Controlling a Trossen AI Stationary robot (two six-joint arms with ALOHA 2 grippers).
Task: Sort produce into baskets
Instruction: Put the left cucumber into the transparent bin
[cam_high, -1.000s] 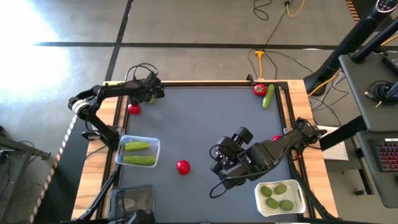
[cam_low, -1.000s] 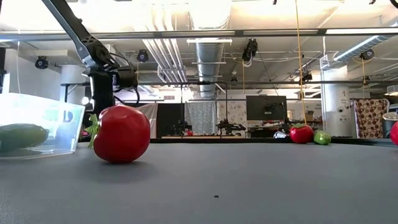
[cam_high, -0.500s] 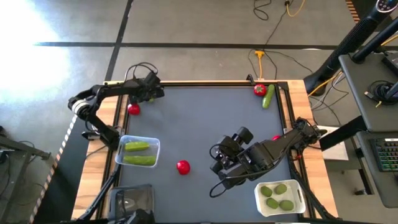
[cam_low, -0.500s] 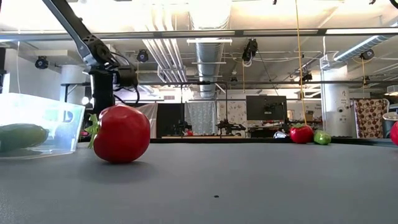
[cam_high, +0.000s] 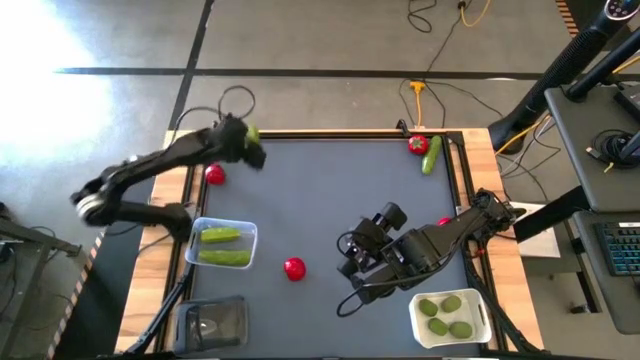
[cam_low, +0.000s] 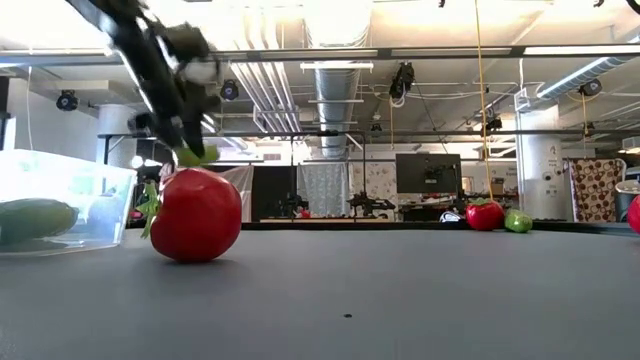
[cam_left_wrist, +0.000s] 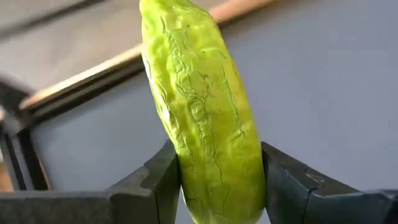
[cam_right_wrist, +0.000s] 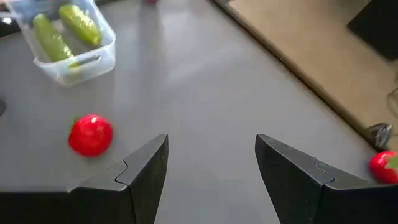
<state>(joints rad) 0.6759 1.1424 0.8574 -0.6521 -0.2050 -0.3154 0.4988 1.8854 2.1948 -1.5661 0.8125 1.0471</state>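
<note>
Nearest in the low view, a tomato (cam_low: 195, 215) lies on the table (cam_high: 330, 190) beside the clear basket (cam_high: 221, 243), which holds two cucumbers (cam_high: 222, 246). The right pincer (cam_high: 352, 268) hangs over the table with its fingers apart and nothing between them, next to the white basket (cam_high: 449, 316) of limes (cam_high: 446, 314). Farther back, near the far left edge, the left pincer (cam_high: 250, 147) grips a cucumber (cam_left_wrist: 205, 118), apparently lifted off the table.

A lab: exposed ceiling ducts (cam_low: 335, 85), monitors (cam_low: 428, 172), floor cables (cam_high: 440, 20).
</note>
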